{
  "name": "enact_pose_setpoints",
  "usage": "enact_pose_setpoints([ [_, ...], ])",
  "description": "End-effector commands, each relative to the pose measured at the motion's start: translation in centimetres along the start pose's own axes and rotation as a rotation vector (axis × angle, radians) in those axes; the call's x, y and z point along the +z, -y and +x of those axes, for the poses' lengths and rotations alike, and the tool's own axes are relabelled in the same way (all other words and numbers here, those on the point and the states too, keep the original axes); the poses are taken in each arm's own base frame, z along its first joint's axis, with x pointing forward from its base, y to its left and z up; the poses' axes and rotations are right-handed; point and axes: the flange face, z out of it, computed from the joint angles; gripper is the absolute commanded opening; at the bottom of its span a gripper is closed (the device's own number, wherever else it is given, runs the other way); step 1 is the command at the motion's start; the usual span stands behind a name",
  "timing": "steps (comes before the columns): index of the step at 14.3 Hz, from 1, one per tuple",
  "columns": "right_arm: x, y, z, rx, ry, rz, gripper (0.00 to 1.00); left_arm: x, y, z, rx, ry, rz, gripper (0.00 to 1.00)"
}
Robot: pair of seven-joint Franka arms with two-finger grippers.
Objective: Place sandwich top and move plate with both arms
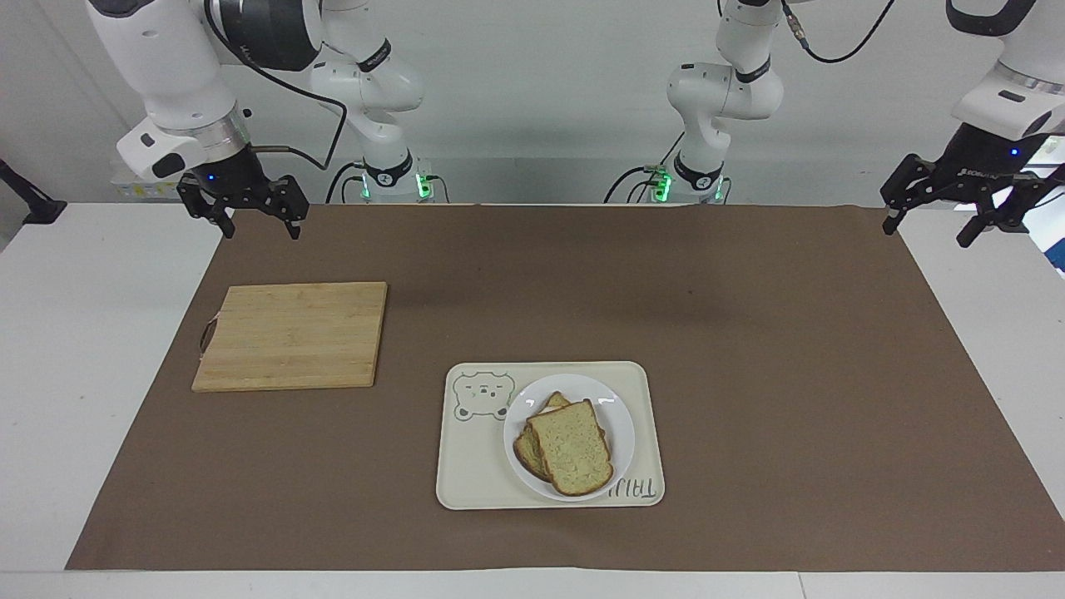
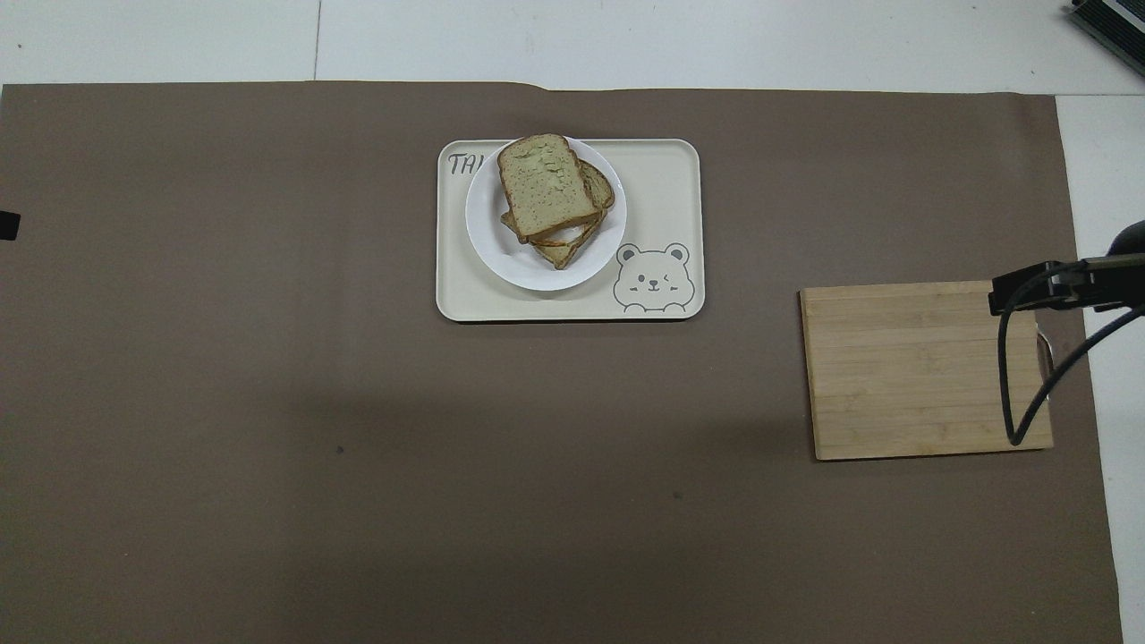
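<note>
The sandwich top (image 1: 572, 449) lies on top of a stack of bread slices on the small white plate (image 1: 622, 428), which sits on the cream bear tray (image 1: 473, 466). In the overhead view the sandwich top (image 2: 546, 183) covers most of the stack on the plate (image 2: 490, 246). My left gripper (image 1: 928, 226) is open and empty, raised over the mat's corner at the left arm's end. Only a sliver of it shows at the overhead view's edge (image 2: 5, 225). My right gripper (image 1: 260, 230) is open and empty, and waits raised above the mat's corner near the cutting board.
A bamboo cutting board (image 1: 291, 334) lies on the brown mat toward the right arm's end, nearer to the robots than the tray. It also shows in the overhead view (image 2: 912, 371), with the right gripper's tip and cable over its edge. The tray (image 2: 662, 179) lies mid-table.
</note>
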Motion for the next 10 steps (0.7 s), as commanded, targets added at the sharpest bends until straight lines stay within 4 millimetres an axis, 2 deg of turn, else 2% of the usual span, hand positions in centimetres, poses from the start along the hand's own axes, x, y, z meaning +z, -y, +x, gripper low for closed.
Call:
enact_pose_setpoints([
  [1,-0.2,0.0,0.3,0.013,0.009,-0.006,1.0,-3.8,-0.4,-2.9,-0.01,0.003,-0.001,1.0],
  [2,-0.2,0.0,0.3,0.013,0.009,-0.006,1.0,-4.7,-0.5,-3.8,-0.011,0.007,-0.007,1.0],
  [5,-0.2,0.0,0.3,0.013,0.009,-0.006,1.0,-5.6,-1.1,-5.2,-0.002,0.056,0.004,1.0],
  [7,-0.2,0.0,0.3,0.013,0.009,-0.006,1.0,-5.6,-1.3,-5.5,-0.006,0.07,-0.003,1.0],
  [9,-0.2,0.0,0.3,0.013,0.009,-0.004,1.0,-6.0,-1.7,-6.8,-0.04,0.112,-0.014,1.0],
  [10,-0.2,0.0,0.3,0.013,0.01,-0.006,1.0,-5.6,-2.3,-7.0,-0.054,0.127,-0.013,1.0],
])
